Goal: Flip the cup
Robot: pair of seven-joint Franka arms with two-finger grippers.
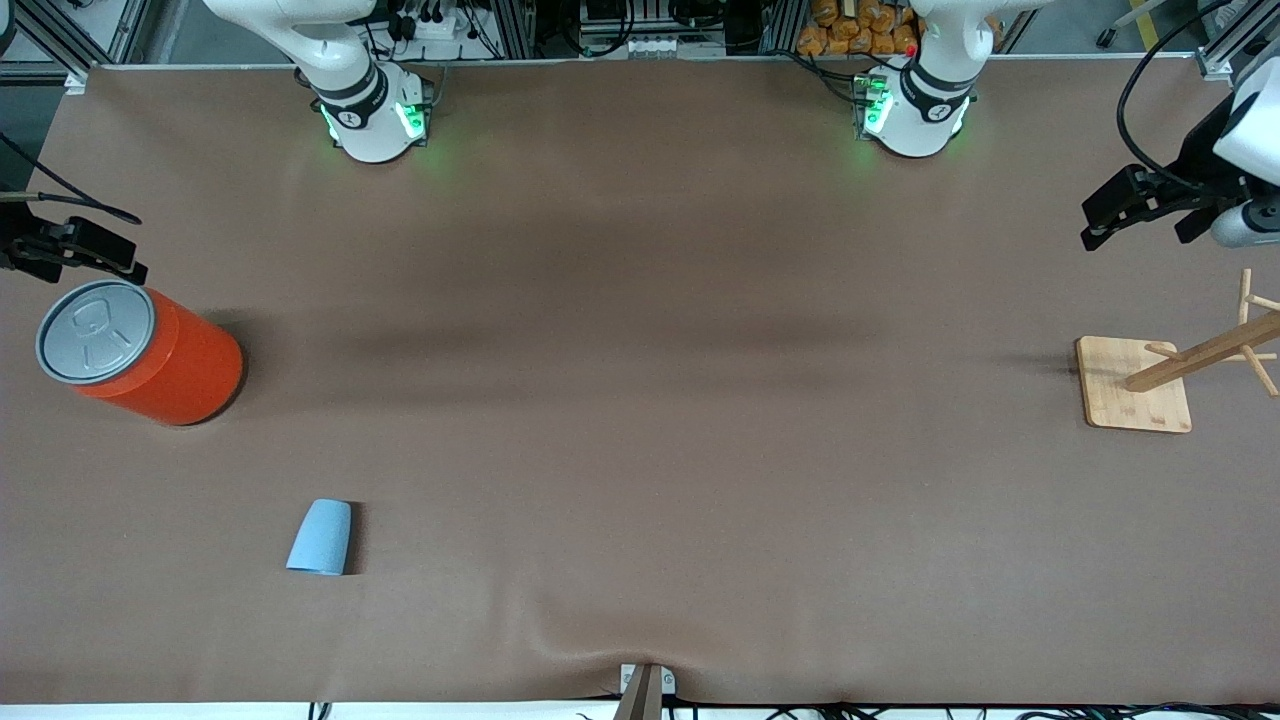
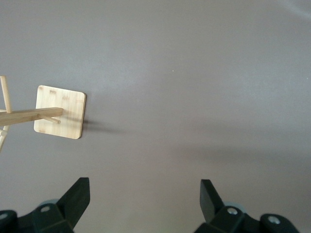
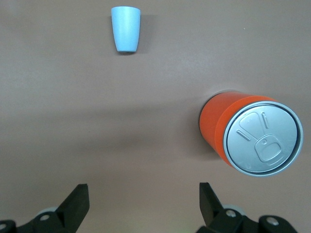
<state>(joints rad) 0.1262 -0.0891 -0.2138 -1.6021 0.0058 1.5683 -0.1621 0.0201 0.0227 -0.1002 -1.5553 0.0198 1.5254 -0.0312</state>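
Observation:
The small light-blue cup (image 1: 320,537) lies on its side on the brown table, near the front camera, with its wider rim end pointing toward that camera. It also shows in the right wrist view (image 3: 126,28). My right gripper (image 1: 125,258) is open and empty in the air at the right arm's end of the table, next to the orange can and well away from the cup; its open jaws show in its own view (image 3: 144,194). My left gripper (image 1: 1090,228) is open and empty in the air at the left arm's end, its jaws wide apart (image 2: 145,191).
A big orange can (image 1: 150,358) with a grey lid stands at the right arm's end, farther from the front camera than the cup; it also shows in the right wrist view (image 3: 250,133). A wooden mug tree on a square base (image 1: 1135,385) stands at the left arm's end (image 2: 60,111).

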